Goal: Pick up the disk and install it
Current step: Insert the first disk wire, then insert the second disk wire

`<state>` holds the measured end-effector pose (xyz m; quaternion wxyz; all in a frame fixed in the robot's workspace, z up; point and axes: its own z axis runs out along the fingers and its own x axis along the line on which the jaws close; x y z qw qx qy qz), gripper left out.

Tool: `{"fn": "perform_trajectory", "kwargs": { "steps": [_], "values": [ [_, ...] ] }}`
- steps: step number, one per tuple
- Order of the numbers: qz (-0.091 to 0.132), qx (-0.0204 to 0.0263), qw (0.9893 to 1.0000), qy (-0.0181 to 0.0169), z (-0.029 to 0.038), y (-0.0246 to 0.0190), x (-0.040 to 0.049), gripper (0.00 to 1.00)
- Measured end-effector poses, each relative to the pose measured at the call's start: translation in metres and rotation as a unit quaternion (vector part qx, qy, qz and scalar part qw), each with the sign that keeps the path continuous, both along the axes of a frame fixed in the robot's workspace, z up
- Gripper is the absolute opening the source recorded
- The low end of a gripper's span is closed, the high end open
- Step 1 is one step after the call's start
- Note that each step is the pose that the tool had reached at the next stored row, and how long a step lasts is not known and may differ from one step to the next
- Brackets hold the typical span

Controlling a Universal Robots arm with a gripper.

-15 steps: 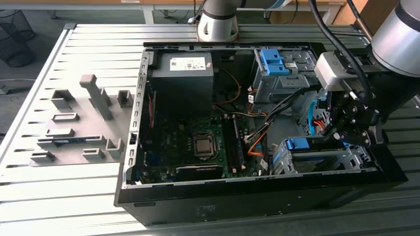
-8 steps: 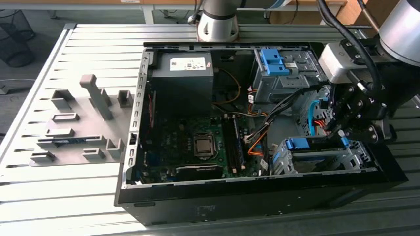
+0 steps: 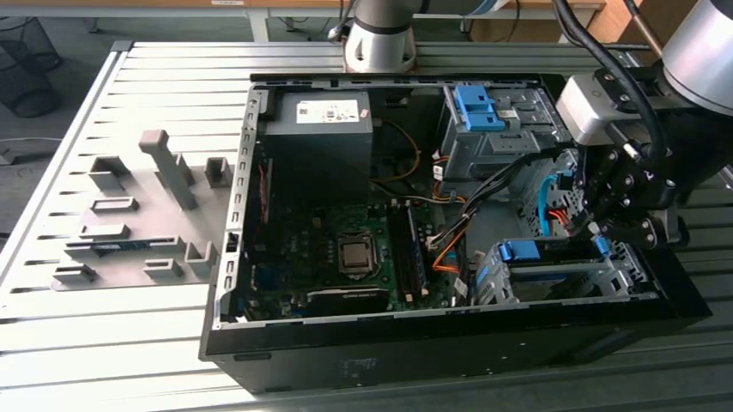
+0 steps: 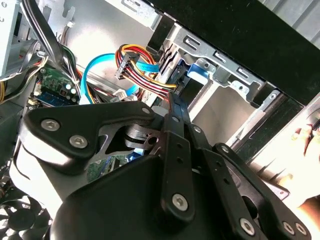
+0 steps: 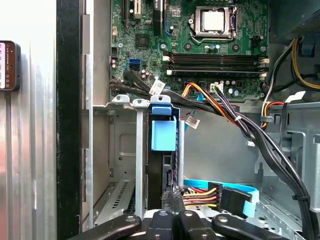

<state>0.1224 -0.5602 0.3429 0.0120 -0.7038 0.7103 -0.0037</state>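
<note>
Installation step: the disk [image 5: 162,150] stands on edge in the drive cage [image 3: 561,275] of the computer case [image 3: 458,360]; the gripper [image 5: 171,197], fingers together, touches its rear edge, likely seating it.

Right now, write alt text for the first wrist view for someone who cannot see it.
The robot's hand sits at the end of the disk, which stands on edge in a metal drive cage inside an open computer case, its blue tab facing the camera. Beyond it lie the green motherboard and bundled cables.
</note>
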Motion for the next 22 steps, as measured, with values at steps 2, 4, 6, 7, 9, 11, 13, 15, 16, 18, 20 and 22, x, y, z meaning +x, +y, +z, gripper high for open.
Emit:
{"fn": "perform_trajectory", "kwargs": {
  "steps": [2, 4, 6, 7, 9, 11, 13, 15, 16, 18, 20, 22],
  "values": [
    [0.000, 0.0000, 1.0000, 0.0000, 0.0001, 0.0000, 0.0000, 0.11],
    [0.000, 0.0000, 1.0000, 0.0000, 0.0003, 0.0000, 0.0000, 0.11],
    [0.000, 0.0000, 1.0000, 0.0000, 0.0004, 0.0000, 0.0000, 0.11],
    [0.000, 0.0000, 1.0000, 0.0000, 0.0005, 0.0000, 0.0000, 0.11],
    [0.000, 0.0000, 1.0000, 0.0000, 0.0006, 0.0000, 0.0000, 0.11],
    [0.000, 0.0000, 1.0000, 0.0000, 0.0007, 0.0000, 0.0000, 0.11],
    [0.000, 0.0000, 1.0000, 0.0000, 0.0007, 0.0000, 0.0000, 0.11],
    [0.000, 0.0000, 1.0000, 0.0000, 0.0008, 0.0000, 0.0000, 0.11],
    [0.000, -0.0001, 1.0000, 0.0000, 0.0009, 0.0000, -0.0005, 0.11],
    [0.000, -0.0001, 1.0000, 0.0000, 0.0009, -0.0001, -0.0048, 0.11],
    [0.000, -0.0001, 1.0000, 0.0000, 0.0009, -0.0002, -0.0121, 0.11],
    [0.000, 0.0000, 1.0000, 0.0000, 0.0008, -0.0002, -0.0179, 0.11]
  ]
}}
